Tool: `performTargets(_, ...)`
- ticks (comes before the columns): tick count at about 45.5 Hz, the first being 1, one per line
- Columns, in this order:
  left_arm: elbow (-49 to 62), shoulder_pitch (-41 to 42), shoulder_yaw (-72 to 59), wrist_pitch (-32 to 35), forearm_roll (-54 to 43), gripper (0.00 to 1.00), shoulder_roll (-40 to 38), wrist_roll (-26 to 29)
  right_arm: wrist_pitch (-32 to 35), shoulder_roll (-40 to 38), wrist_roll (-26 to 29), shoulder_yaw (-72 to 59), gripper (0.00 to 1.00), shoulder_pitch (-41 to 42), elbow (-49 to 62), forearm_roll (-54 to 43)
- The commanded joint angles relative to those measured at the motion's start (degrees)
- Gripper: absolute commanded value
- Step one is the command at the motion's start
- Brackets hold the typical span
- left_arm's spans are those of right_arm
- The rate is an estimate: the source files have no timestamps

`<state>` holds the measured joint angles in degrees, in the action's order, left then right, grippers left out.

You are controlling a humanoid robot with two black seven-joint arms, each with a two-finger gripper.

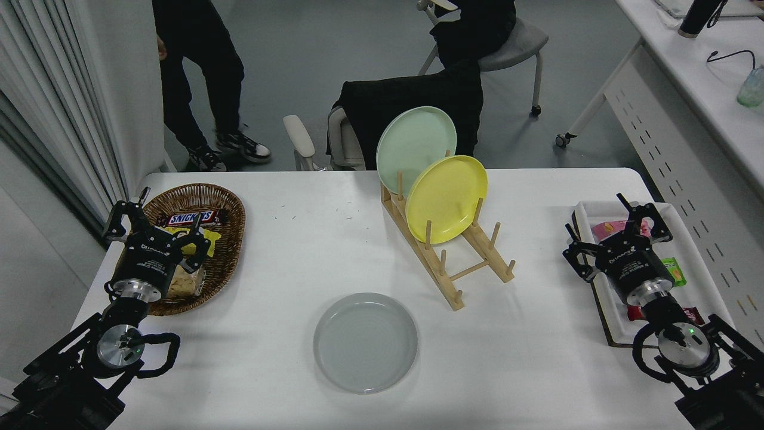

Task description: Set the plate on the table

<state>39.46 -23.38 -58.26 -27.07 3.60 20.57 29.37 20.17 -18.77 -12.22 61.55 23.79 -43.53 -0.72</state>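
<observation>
The pale grey plate (365, 342) lies flat on the white table (310, 239), near the front middle, with nothing touching it. My right gripper (615, 224) is open and empty at the right side, over the far end of the small white tray, far from the plate. My left gripper (156, 218) is open and parked at the lower left, over the wicker basket's edge.
A wooden rack (453, 263) behind the plate holds a yellow plate (446, 199) and a mint-green plate (416, 145). A wicker basket (221, 239) with snacks is at the left. A white tray (692, 263) with packets is at the right. A person's legs (200, 77) stand beyond the far left corner.
</observation>
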Motion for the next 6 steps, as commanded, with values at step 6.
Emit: performTargets(6, 0.00, 0.00, 0.07, 0.00, 0.00, 0.98, 0.00, -0.02, -0.04, -0.12, 0.01, 0.06, 1.00, 0.21, 0.73, 0.02)
